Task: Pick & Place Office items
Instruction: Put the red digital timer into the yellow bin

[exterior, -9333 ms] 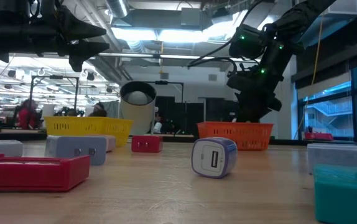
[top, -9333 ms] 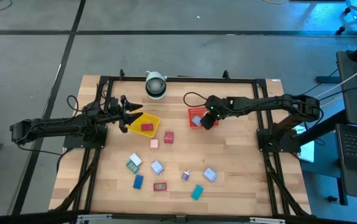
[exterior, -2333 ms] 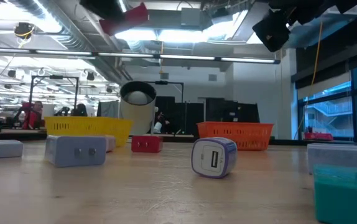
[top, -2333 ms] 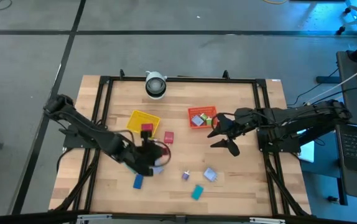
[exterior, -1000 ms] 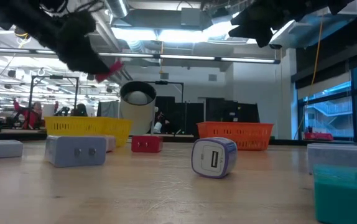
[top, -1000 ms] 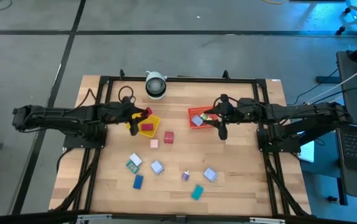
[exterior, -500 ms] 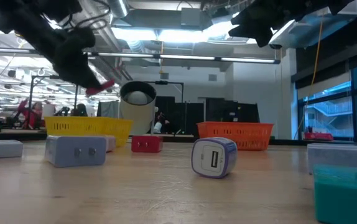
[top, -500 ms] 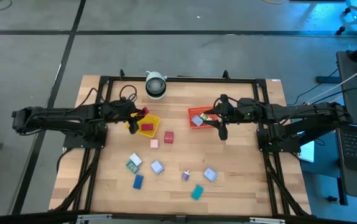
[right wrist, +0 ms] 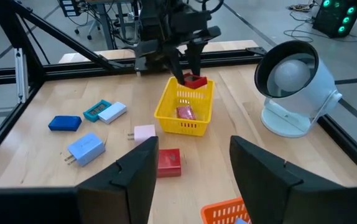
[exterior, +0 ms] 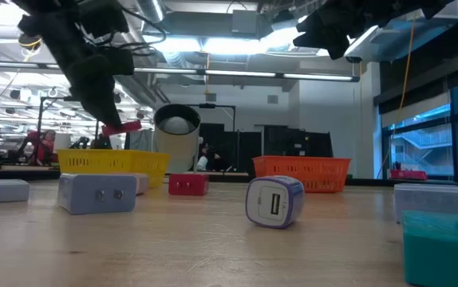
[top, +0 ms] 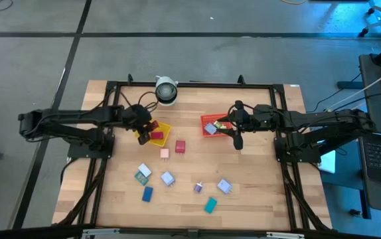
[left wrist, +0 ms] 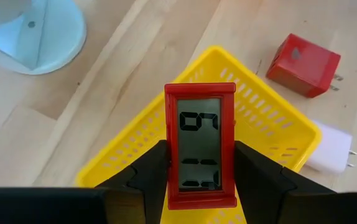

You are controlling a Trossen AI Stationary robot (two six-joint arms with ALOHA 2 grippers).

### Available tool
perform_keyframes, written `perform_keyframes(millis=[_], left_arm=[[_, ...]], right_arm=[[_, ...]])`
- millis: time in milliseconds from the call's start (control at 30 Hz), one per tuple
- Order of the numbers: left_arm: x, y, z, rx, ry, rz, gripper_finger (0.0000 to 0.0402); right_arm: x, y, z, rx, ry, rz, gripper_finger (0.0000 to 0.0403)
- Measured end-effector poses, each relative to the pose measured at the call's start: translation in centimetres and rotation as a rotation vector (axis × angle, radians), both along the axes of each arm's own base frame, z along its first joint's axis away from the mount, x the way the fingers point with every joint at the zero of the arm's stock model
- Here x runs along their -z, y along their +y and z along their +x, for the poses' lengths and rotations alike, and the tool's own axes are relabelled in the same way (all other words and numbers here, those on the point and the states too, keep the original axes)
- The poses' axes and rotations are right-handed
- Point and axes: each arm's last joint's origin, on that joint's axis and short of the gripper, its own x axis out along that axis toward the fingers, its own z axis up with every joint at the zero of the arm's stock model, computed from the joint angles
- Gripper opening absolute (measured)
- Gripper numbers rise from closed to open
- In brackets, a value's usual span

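Red clock point(left wrist: 200, 145) sits clamped in the left gripper's point(top: 145, 127) jaws, held above the yellow tray point(left wrist: 272, 127) on the table point(top: 257, 186); right gripper point(top: 235, 133) hovers beside the red tray point(top: 210, 119), jaws parted, holding nothing

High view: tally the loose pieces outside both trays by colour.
Red piece: 1
Pink piece: 1
Teal pieces: 2
White piece: 1
Dark blue piece: 1
Pale blue pieces: 2
Purple piece: 1
Total: 9
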Motion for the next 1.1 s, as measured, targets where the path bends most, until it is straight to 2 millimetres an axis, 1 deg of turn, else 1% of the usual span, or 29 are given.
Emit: perform_keyframes(millis=[100, 333, 700, 900, 1100], left_arm=[[0.0, 0.3, 0.2, 0.01, 0.033, -0.029, 0.0154], [1.7, 0.7, 0.4, -0.001, 0.164, -0.097, 0.0152], [3.9, 0.9, 1.4, 0.053, 0.277, -0.166, 0.0152], [4.8, 0.8, 1.8, 0.089, 0.313, -0.228, 0.0156], [5.1, 0.9, 1.9, 0.092, 0.324, -0.234, 0.0157]], right_arm=[[0.0, 0.0, 0.0, 0.0, 0.005, 0.0, 0.0198], [0.1, 0.0, 0.0, -0.001, 0.008, -0.003, 0.0198], [0.1, 0.0, 0.0, -0.003, 0.009, -0.008, 0.0198], [0.1, 0.0, 0.0, -0.007, 0.009, -0.019, 0.0198], [0.1, 0.0, 0.0, -0.007, 0.009, -0.019, 0.0198]])
